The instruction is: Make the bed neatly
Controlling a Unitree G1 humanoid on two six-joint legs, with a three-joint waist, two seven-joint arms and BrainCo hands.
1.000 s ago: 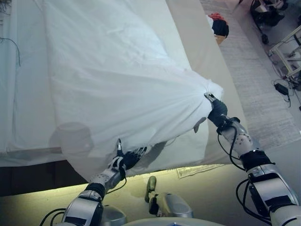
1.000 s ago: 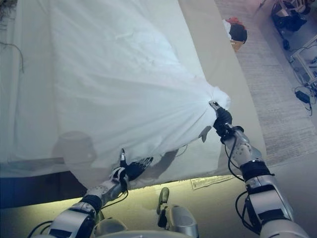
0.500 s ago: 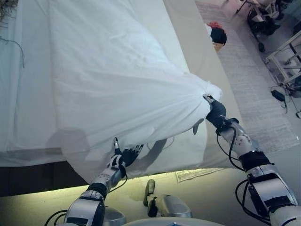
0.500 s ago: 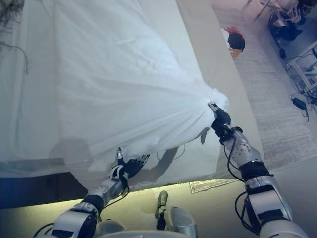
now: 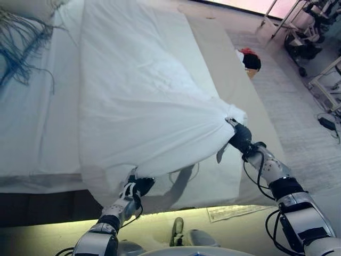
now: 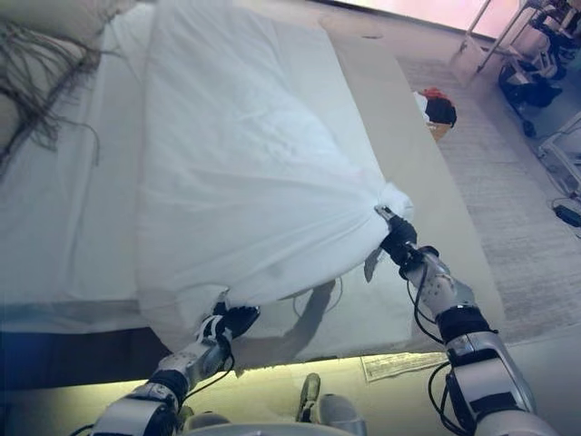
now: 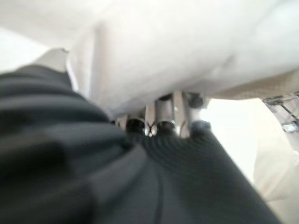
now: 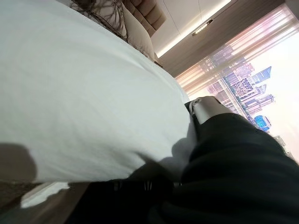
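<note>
Gripping white duvet [image 5: 144, 112], both robot hands [image 5: 139, 186] [image 5: 238, 136]; no legible writing.

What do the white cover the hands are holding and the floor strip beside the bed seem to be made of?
White cover: thin woven cloth, matte; it gathers into tight folds at the right hand and drapes over the left hand. Floor strip: looks like a flat-woven rug, pale grey with a fine ribbed texture, though that is uncertain.

head views down, wrist views close

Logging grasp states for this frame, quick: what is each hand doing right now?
Left hand: shut on the white duvet's near edge.
Right hand: shut on a bunched corner of the duvet.
</note>
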